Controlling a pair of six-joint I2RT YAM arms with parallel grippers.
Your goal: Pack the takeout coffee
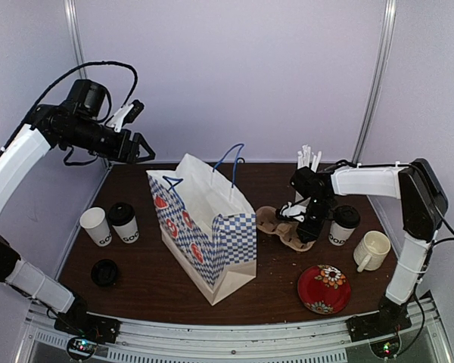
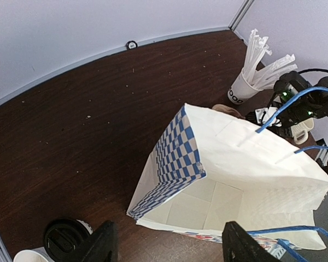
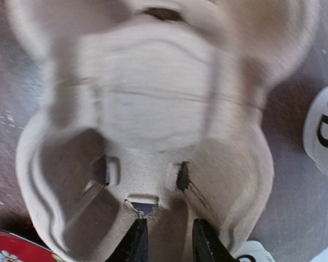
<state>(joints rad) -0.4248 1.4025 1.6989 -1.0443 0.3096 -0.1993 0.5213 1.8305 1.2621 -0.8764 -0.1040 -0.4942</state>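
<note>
**While the right pincer sits on the carrier, every coffee stands outside the bag**

As far as my right wrist feed shows, the right pincer has its two fingers drawn narrow, low over the near rim of the cardboard carrier. The carrier fills that blurred view, and I cannot tell whether the fingers pinch the rim or only stand over it. From above, this pincer is down on the carrier's right end. The nearest takeout coffee, a lidded coffee cup, stands upright just beside it on the right, outside the carrier's wells.

Farther right sits the cream mug. The red plate lies nearer to me, and the stirrer cup stands behind the pincer. The paper bag stands open in the middle of the table, just left of the carrier.

My left pincer hangs high at the far left, spread wide with nothing between its fingers, looking down at the bag's open mouth. Two more coffees stand well apart from it on the table, left of the bag. They are a second lidded cup and an open cup, close beside each other. The loose lid lies flat in front of them.
</note>
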